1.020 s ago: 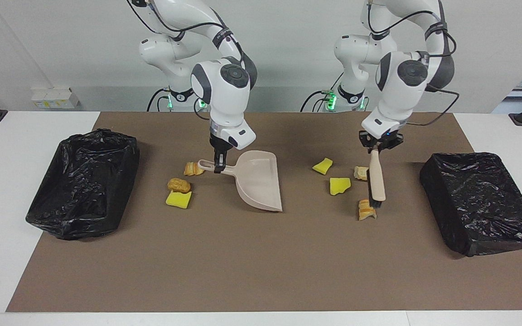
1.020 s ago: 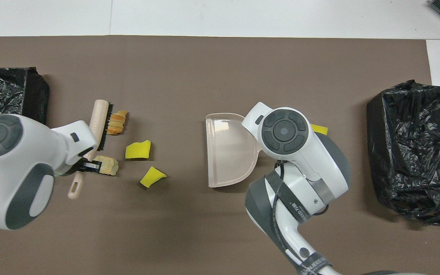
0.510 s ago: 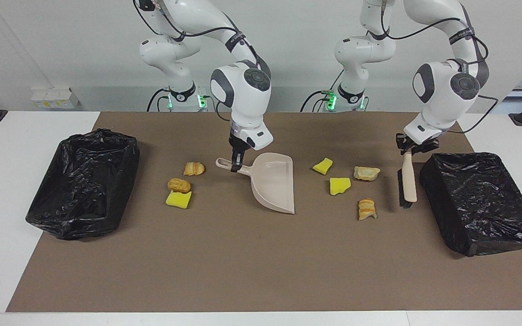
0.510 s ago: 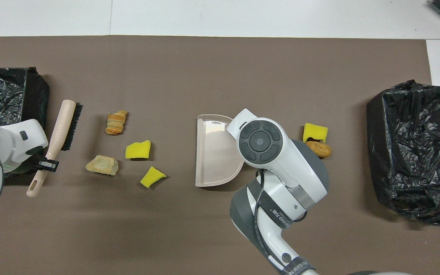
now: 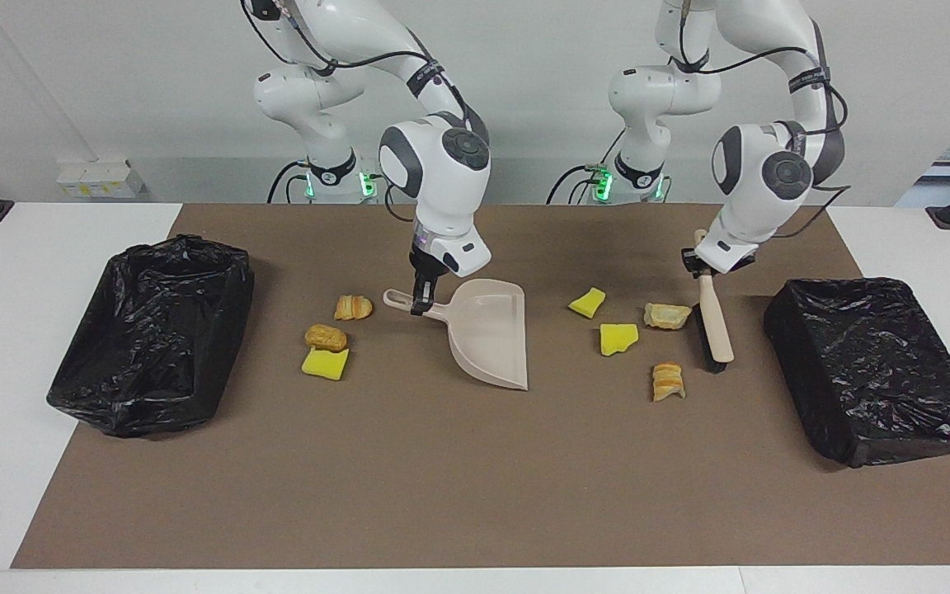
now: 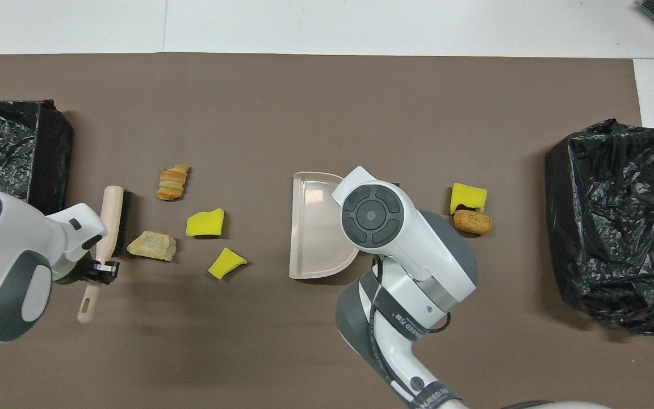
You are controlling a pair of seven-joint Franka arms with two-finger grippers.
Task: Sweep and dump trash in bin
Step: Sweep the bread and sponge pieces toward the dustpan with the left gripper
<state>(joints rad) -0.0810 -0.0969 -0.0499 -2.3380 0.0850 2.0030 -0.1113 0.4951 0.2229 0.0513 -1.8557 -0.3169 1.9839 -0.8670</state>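
So you're mid-sweep — left gripper (image 5: 704,266) pinches the brush (image 5: 714,326) beside four scraps (image 5: 666,315); right gripper (image 5: 420,304) clamps the dustpan (image 5: 487,334). Next, push them panward — three scraps (image 5: 326,337) wait by its handle.

L end effector (image 5: 703,266) grips brush (image 5: 714,322) (bristles down)

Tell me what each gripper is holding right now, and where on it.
The left gripper is shut on the brush by its handle; the right gripper is shut on the dustpan by its handle.
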